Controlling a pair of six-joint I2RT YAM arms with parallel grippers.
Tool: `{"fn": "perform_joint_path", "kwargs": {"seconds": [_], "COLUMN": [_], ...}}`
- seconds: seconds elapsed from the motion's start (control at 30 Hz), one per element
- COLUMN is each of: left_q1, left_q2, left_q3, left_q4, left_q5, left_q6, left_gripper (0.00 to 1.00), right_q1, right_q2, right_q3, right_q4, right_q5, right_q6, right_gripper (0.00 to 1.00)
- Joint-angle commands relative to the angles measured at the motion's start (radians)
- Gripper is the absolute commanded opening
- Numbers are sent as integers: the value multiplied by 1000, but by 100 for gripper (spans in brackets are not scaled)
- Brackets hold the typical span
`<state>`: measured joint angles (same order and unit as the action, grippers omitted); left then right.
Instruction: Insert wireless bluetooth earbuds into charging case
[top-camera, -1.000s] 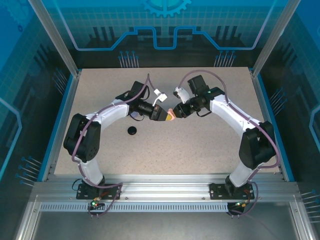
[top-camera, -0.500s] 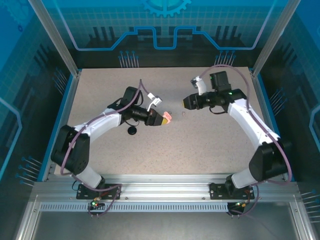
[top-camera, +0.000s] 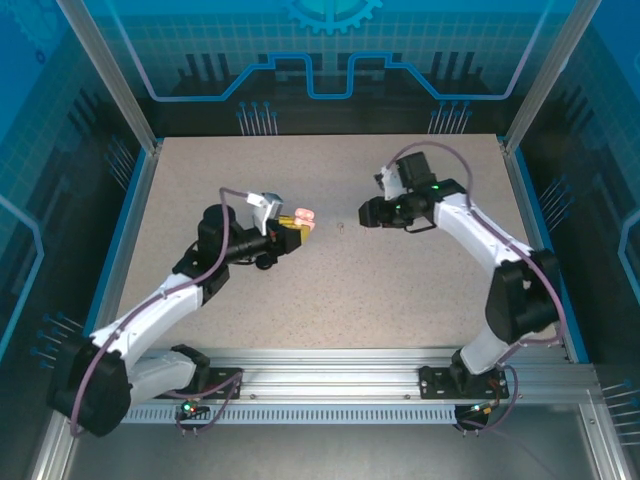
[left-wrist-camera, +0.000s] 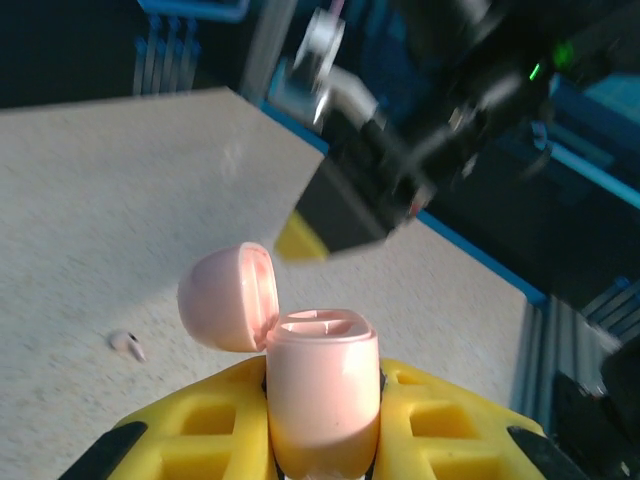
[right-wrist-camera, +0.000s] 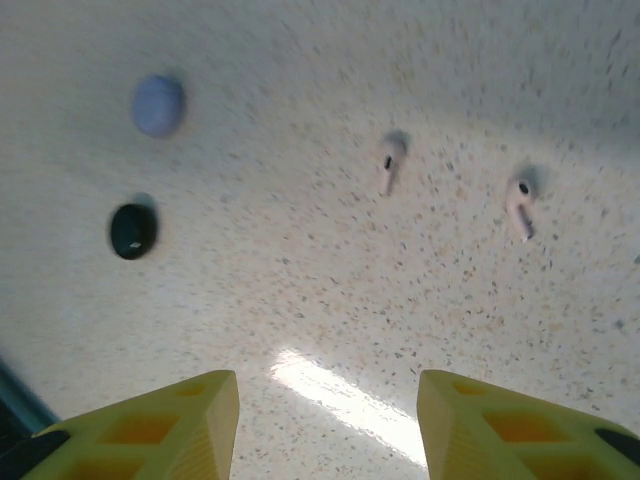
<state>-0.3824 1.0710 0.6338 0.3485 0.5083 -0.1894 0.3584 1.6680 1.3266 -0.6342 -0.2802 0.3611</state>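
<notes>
A pale pink charging case (left-wrist-camera: 322, 385) stands upright with its lid (left-wrist-camera: 228, 298) hinged open, and my left gripper (left-wrist-camera: 322, 420) is shut on its body. From above, the case (top-camera: 303, 217) sits at the tips of the left gripper (top-camera: 290, 230), left of centre. Two pale pink earbuds (right-wrist-camera: 390, 162) (right-wrist-camera: 519, 207) lie apart on the table ahead of my right gripper (right-wrist-camera: 328, 400), which is open and holds nothing. One earbud (left-wrist-camera: 127, 344) lies right of the case. The right gripper (top-camera: 366, 212) hangs low over the table, right of a small earbud (top-camera: 343, 227).
A round lavender case (right-wrist-camera: 158, 104) and a round black case (right-wrist-camera: 132, 230) lie closed on the speckled table (top-camera: 400, 290), to the left in the right wrist view. The right arm's wrist (left-wrist-camera: 400, 170) looms close behind the pink case.
The right gripper has opened and drawn away from the pink case, to the right. The left arm has pulled back to the left with the case still in its grip.
</notes>
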Motion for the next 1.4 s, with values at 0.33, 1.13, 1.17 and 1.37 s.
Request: {"fn": "perform_joint_path", "kwargs": {"seconds": [0.33, 1.13, 1.17, 1.37], "left_q1": [0, -8, -9, -10], "left_q2": [-169, -164, -162, -157], "left_q3": [-68, -74, -74, -72], "left_q4": [149, 173, 173, 174], "left_q5": [-273, -273, -273, -272], "left_q6": [-21, -22, -23, -24], "left_gripper": [0, 0, 0, 0], "right_q1": [191, 222, 221, 220], "right_q2": [447, 789, 795, 821], "right_q3": [415, 836, 840, 864], "right_q4": [-276, -438, -438, -441], "right_q5": [405, 498, 498, 500], "right_q6": [172, 223, 223, 230], "right_gripper": [47, 44, 43, 40]}}
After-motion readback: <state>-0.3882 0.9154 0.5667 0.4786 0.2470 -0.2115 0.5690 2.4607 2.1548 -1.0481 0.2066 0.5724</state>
